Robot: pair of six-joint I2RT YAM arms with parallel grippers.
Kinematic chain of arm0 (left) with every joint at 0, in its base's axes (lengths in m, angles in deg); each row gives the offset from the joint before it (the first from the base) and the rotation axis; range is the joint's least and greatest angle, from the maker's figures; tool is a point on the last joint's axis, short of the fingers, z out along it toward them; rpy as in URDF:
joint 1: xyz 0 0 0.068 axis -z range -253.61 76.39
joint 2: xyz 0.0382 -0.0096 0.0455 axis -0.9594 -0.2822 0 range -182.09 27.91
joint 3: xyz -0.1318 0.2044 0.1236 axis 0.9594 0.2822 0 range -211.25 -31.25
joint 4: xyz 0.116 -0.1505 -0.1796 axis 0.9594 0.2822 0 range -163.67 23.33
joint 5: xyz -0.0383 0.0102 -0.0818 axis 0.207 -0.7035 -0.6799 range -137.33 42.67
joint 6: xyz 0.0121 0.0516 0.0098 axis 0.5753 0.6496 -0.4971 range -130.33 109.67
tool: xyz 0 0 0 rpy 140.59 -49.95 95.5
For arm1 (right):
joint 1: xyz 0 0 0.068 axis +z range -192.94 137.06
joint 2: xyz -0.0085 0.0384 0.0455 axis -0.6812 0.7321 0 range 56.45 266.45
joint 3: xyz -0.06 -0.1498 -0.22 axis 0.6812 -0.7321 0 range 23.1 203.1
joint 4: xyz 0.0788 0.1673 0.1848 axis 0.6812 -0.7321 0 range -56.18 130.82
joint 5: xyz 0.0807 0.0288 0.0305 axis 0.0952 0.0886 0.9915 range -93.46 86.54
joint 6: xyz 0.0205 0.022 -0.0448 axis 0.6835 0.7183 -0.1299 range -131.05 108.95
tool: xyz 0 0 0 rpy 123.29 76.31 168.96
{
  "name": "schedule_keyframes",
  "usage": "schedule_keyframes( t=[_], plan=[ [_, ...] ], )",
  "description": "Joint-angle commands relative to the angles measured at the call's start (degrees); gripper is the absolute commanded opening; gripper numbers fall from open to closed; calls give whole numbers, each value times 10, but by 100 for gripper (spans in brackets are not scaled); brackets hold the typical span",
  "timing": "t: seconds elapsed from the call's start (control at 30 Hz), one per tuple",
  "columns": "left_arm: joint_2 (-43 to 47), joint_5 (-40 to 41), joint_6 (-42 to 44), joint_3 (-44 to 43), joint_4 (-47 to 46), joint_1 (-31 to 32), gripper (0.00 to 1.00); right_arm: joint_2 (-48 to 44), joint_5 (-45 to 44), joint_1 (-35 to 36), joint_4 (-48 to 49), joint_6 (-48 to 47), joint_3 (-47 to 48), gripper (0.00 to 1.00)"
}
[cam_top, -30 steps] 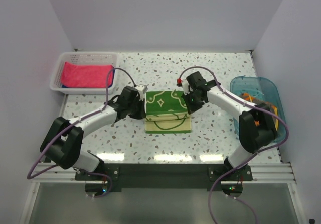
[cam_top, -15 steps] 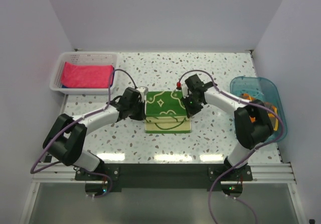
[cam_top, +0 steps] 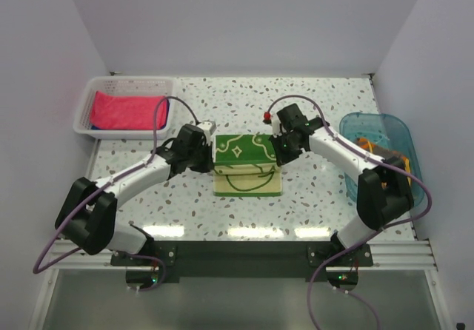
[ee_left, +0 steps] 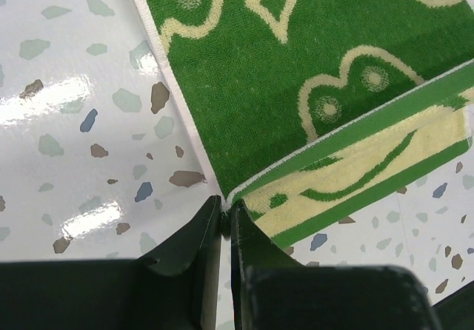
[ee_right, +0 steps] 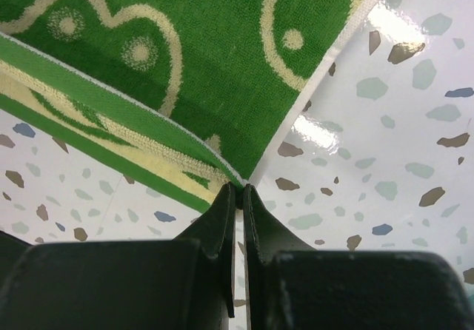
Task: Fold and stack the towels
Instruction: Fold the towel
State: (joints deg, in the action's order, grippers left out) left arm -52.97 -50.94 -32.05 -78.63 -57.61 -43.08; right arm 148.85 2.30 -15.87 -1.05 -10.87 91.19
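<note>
green towel (cam_top: 248, 155), one, corners pinched by left hand (ee_left: 224, 211) and right hand (ee_right: 238, 195).

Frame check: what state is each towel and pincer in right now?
green towel: partly folded, one corner in each pincer
left pincer: shut on green towel
right pincer: shut on green towel
pink towel: folded flat in white basket
orange towel: bunched in blue tub, partly hidden

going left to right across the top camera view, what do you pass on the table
white basket → left gripper → green towel → right gripper → clear blue tub
</note>
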Motion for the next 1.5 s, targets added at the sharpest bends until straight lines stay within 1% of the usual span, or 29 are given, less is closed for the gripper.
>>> schedule_keyframes(
  t=[0.0, 0.27, 0.43, 0.63, 0.73, 0.83, 0.87, 0.93, 1.0, 1.07, 1.1, 1.13, 1.17, 1.2, 1.23, 1.27, 1.33, 1.43, 1.47],
  plan=[
    [19, 56, 12, -2, 53, -8, 1, -20, -60, -9, -53, 13, -15, 0],
    [-10, 39, -1, 41, 13, -2, 3, 11, -45, -5, -23, 24, -51, 0],
    [-33, 39, -4, 49, 4, 4, 6, 36, -48, -1, -4, 21, -58, 0],
    [-33, 26, -5, 51, 5, 9, 14, 47, -50, 3, 7, 24, -60, 1],
    [-28, 26, -6, 51, 12, 10, 19, 45, -46, 10, 4, 23, -60, 6],
    [-17, 20, -11, 55, 20, 13, 28, 38, -40, 17, -3, 20, -60, 14],
    [-7, 16, -13, 58, 21, 14, 34, 32, -37, 18, -7, 20, -62, 21],
    [5, 3, -22, 66, 29, 19, 40, 24, -37, 25, -17, 24, -68, 29],
    [34, 0, -33, 74, 39, 27, 44, 0, -35, 33, -23, 31, -74, 34],
    [71, 1, -43, 90, 44, 33, 47, -21, -24, 50, -32, 36, -88, 36],
    [85, -2, -55, 96, 49, 35, 48, -42, -16, 56, -37, 40, -93, 39],
    [115, -6, -61, 108, 50, 36, 54, -52, -8, 67, -39, 43, -105, 40],
    [129, -8, -74, 114, 51, 38, 56, -62, -10, 76, -37, 47, -105, 46],
    [143, -10, -80, 120, 51, 39, 57, -78, -12, 103, -35, 51, -107, 47],
    [157, -10, -84, 132, 51, 39, 62, -81, -6, 110, -42, 55, -97, 47],
    [180, -10, -96, 137, 51, 39, 63, -79, 4, 112, -51, 60, -90, 47],
    [205, -2, -105, 149, 53, 39, 71, -86, -2, 115, -63, 78, -81, 48],
    [216, 20, -125, 151, 50, 39, 73, -122, -15, 115, -28, 102, -94, 49],
    [210, 23, -134, 149, 46, 40, 73, -128, -28, 115, -15, 123, -99, 49]
  ],
)
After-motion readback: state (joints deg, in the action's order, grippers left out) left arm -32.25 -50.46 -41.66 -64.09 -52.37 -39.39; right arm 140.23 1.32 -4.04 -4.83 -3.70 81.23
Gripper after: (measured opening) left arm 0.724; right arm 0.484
